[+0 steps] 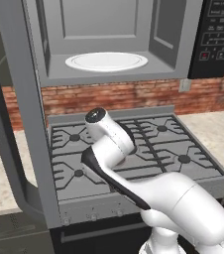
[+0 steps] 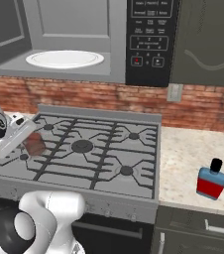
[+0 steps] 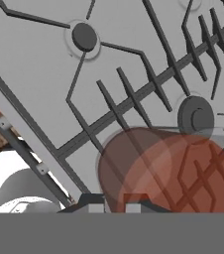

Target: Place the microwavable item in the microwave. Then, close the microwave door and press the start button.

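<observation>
The microwave (image 1: 183, 30) hangs open above the stove, with its white turntable plate (image 1: 106, 61) bare and the black keypad (image 2: 151, 34) on its right. The microwave door (image 1: 22, 124) stands swung out on the left. In the right base view the tumbler (image 2: 34, 145), clear glass with brown contents, hangs over the stove's left burners in my gripper (image 2: 28, 136). The hand view has the tumbler (image 3: 168, 171) large and close, with my gripper (image 3: 113, 203) shut on its near side and one fingertip seen through the glass.
The gas stove (image 2: 84, 149) with dark grates lies under the hand. A blue-and-red bottle (image 2: 211, 179) with a black cap stands on the counter (image 2: 183, 149) to the right. A brick wall (image 1: 134, 94) runs behind, below the microwave.
</observation>
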You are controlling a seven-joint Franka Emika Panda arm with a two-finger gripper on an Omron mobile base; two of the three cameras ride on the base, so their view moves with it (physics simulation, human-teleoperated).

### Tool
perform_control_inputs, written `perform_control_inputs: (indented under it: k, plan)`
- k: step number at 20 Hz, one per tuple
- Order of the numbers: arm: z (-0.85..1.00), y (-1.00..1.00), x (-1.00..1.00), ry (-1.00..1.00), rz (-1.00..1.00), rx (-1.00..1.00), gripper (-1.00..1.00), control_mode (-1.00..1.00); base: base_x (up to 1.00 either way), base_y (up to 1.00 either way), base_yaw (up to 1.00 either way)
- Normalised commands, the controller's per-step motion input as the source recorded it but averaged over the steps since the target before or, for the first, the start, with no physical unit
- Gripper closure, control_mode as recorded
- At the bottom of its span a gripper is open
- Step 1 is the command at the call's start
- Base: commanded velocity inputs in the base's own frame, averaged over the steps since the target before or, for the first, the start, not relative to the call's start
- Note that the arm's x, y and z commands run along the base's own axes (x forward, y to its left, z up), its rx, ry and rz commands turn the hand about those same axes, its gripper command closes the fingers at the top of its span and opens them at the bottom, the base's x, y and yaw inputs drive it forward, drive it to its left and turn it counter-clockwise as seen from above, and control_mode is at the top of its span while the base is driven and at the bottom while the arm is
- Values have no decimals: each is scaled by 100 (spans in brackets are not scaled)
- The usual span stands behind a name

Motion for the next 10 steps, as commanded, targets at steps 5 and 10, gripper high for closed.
perform_control_inputs:
  k: [5,10]
  plan:
    - [0,0,0,0,0,0,100,100,0,0,0]
    - [13,-4,0,-7,7,0,100,-100,0,-1,1]
